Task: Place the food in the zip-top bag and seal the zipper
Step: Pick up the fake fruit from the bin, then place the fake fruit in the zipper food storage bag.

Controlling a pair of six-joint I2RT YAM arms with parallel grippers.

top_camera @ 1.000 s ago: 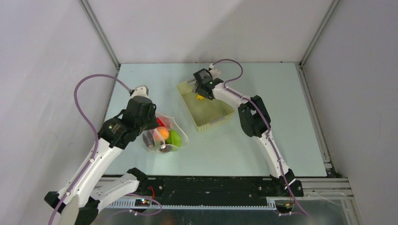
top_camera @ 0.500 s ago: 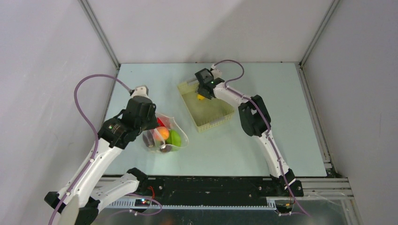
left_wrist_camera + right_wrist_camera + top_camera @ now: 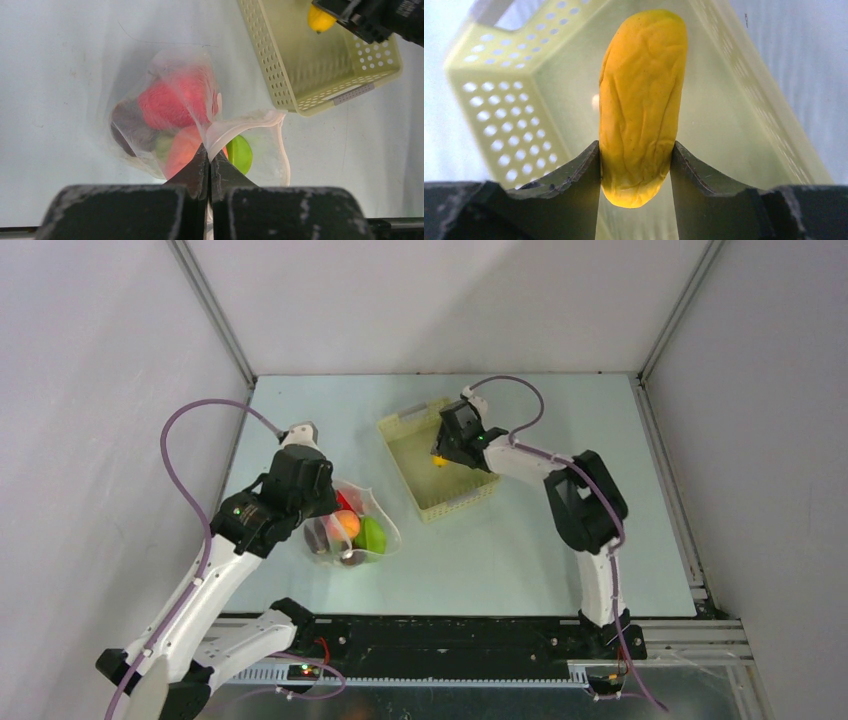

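The clear zip-top bag (image 3: 352, 527) lies left of centre with its mouth held open; it also shows in the left wrist view (image 3: 165, 120). Inside are a red pepper (image 3: 162, 102), a peach (image 3: 182, 147), a green round fruit (image 3: 241, 152) and a dark apple (image 3: 122, 132). My left gripper (image 3: 209, 155) is shut on the bag's mouth edge. My right gripper (image 3: 636, 150) is shut on the yellow banana (image 3: 641, 100) and holds it above the pale yellow basket (image 3: 504, 100); gripper (image 3: 442, 453) and banana (image 3: 440, 461) also show from the top.
The pale yellow slotted basket (image 3: 475, 490) stands tilted at the table's middle, holding nothing else that I can see. Grey walls enclose the table on three sides. My right arm (image 3: 580, 500) bends over the right half.
My right gripper has lifted the banana and moved right and nearer over the basket; the right arm's elbow swung right. The left arm and bag have not moved.
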